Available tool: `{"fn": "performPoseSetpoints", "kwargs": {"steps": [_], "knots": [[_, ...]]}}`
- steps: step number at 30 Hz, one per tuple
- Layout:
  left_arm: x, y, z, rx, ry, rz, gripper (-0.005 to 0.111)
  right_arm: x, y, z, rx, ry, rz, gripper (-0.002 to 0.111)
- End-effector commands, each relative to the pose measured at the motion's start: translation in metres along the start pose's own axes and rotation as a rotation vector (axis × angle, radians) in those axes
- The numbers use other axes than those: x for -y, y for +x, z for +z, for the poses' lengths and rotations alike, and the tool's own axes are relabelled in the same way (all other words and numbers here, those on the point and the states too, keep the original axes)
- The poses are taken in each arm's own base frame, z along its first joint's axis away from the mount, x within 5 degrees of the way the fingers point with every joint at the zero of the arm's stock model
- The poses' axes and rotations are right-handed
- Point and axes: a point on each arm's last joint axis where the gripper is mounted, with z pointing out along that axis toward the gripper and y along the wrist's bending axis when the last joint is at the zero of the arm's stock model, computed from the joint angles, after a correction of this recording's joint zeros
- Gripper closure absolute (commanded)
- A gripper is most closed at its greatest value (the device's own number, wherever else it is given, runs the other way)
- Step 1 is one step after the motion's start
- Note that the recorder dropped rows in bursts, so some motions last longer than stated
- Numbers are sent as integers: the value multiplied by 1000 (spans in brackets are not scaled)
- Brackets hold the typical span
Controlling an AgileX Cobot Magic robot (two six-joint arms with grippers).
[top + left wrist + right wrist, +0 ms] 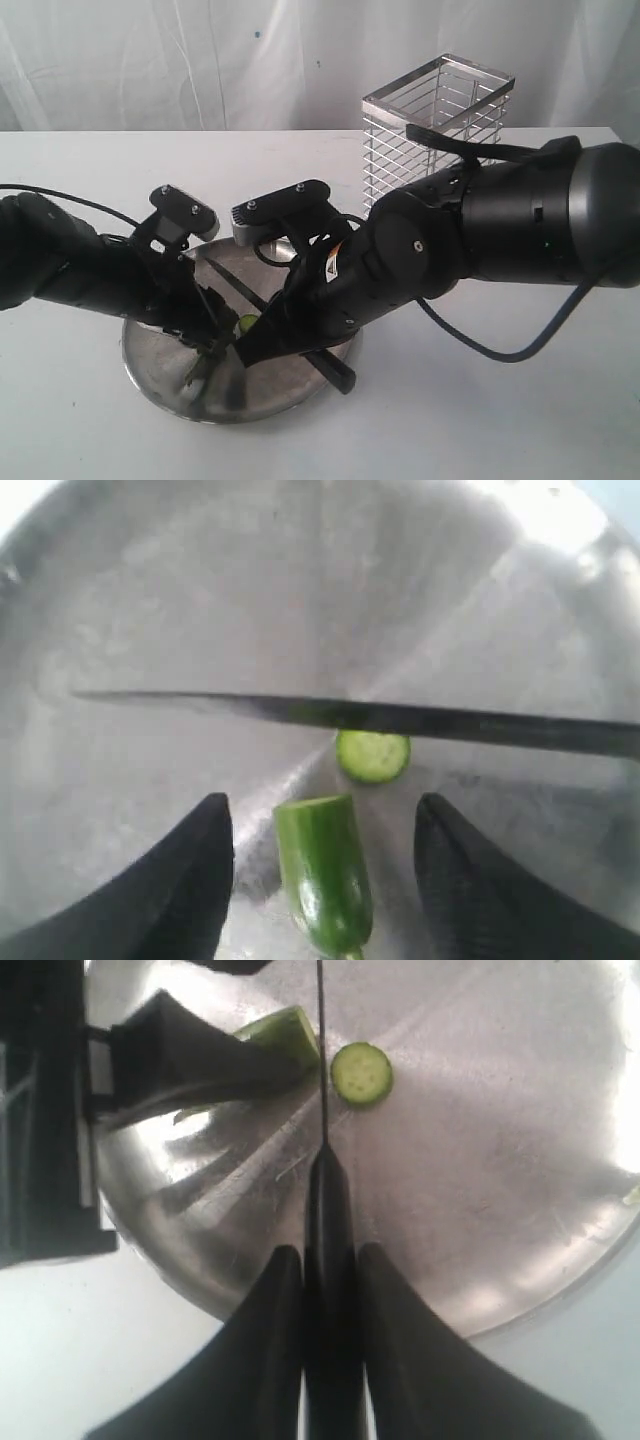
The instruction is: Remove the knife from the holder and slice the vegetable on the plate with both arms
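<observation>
The green vegetable (322, 870) lies on the steel plate (150, 610), its cut end facing a round slice (372, 756) that rests just apart from it. My left gripper (323, 802) is open, one finger on each side of the vegetable with a gap on both sides. My right gripper (328, 1252) is shut on the handle of the black knife (328, 1200). The blade (400, 720) crosses the plate between the vegetable (285, 1032) and the slice (361, 1072). In the exterior view both grippers meet over the plate (150, 350) at the vegetable (246, 324).
The chrome wire holder (435, 130) stands on the white table behind the right arm. The knife's handle end (338, 372) sticks out over the plate's near right rim. A white curtain hangs behind the table.
</observation>
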Motion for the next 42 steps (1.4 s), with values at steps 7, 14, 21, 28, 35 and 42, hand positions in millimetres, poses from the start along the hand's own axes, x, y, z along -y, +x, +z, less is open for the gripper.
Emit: {"fn": "performPoseSetpoints", "kwargs": {"steps": [7,14,21,28,35,42], "knots": [[-17,0,-53,111,-43,-48,48,-3,0,-11,-21,6,-52,105],[-17,2,-54,107,-46,-51,48,-7,2,-8,-36,-2,-69,105],[-17,2,-53,106,-50,-54,48,-17,7,-3,-63,-18,-121,105],[-17,2,-53,108,-49,-62,48,-18,10,4,-84,-18,-127,105],[-17,2,-53,110,-49,-66,48,-17,14,18,-108,-13,-127,105],[-17,2,-53,110,-44,-72,48,-17,9,18,-58,-13,-127,105]]}}
